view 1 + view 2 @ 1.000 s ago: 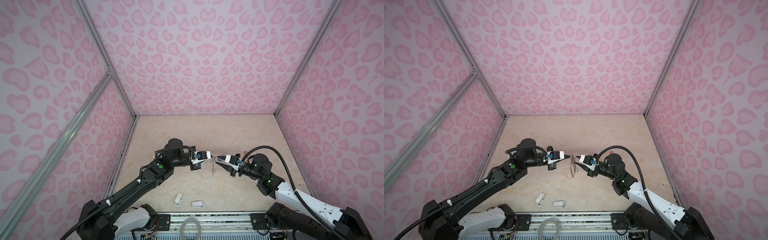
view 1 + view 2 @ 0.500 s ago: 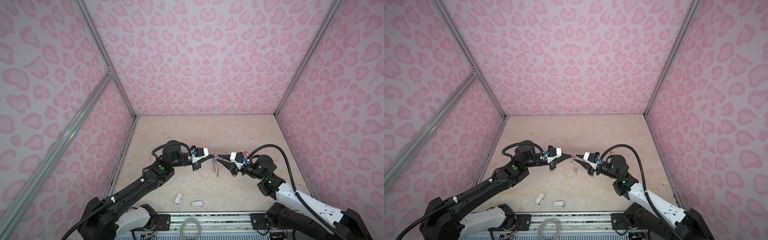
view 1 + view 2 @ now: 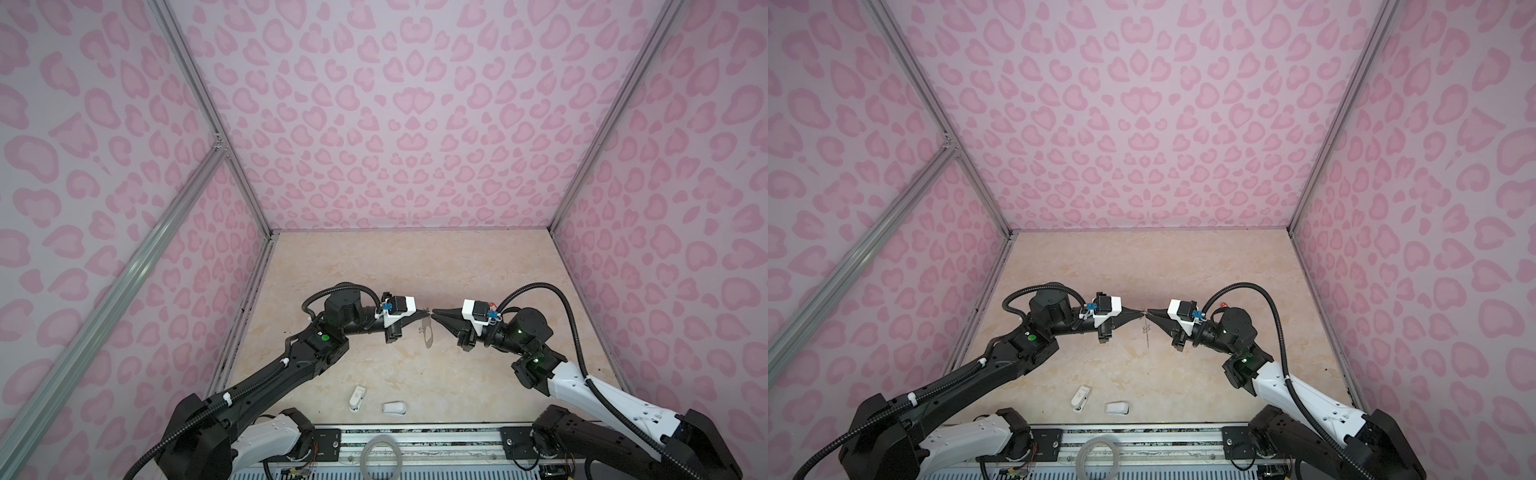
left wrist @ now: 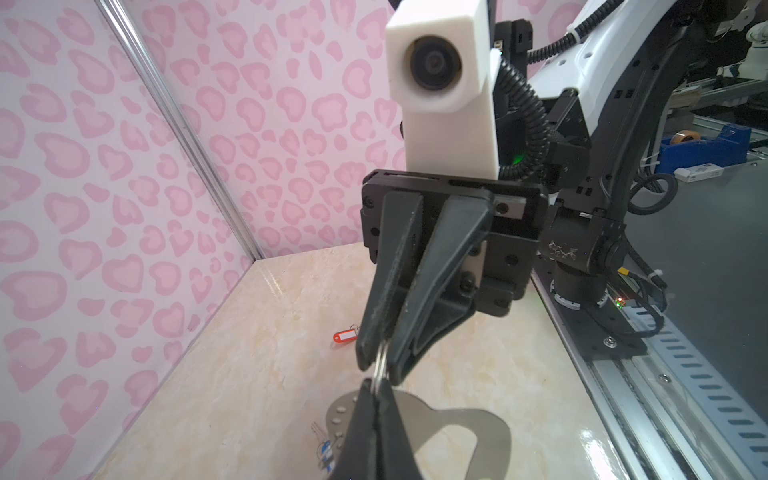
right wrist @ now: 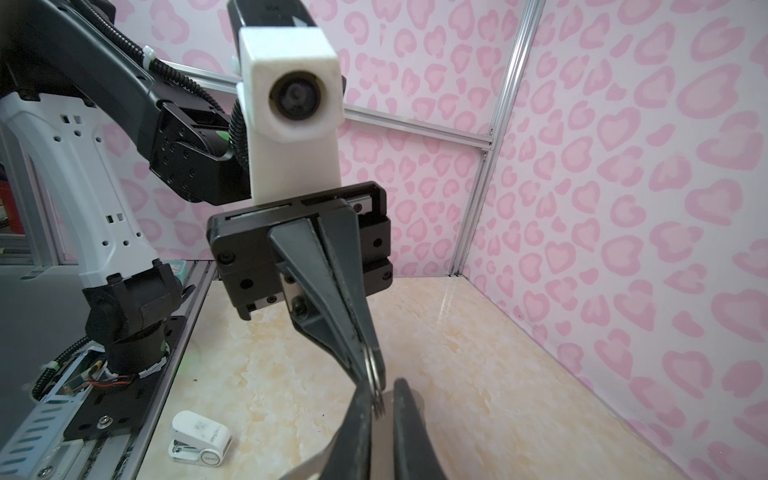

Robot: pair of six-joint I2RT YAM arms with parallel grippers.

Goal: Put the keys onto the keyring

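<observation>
My left gripper is shut on a wire split ring of the keyring, a thin grey plate that hangs below the tips above the table. In both top views the two grippers meet tip to tip at mid-table, the left gripper and the right gripper. The right gripper has its jaws narrowly apart around the same ring, which touches one finger. A blue key shows blurred beside the plate. The red key lies on the table beyond.
Two small white plastic pieces lie near the front edge, one also in the right wrist view. A pale grey hoop rests on the front rail. Pink patterned walls enclose the table on three sides.
The right gripper's jaws have narrowed around the split ring at the left gripper's tips. The left gripper has stayed shut on the ring.
</observation>
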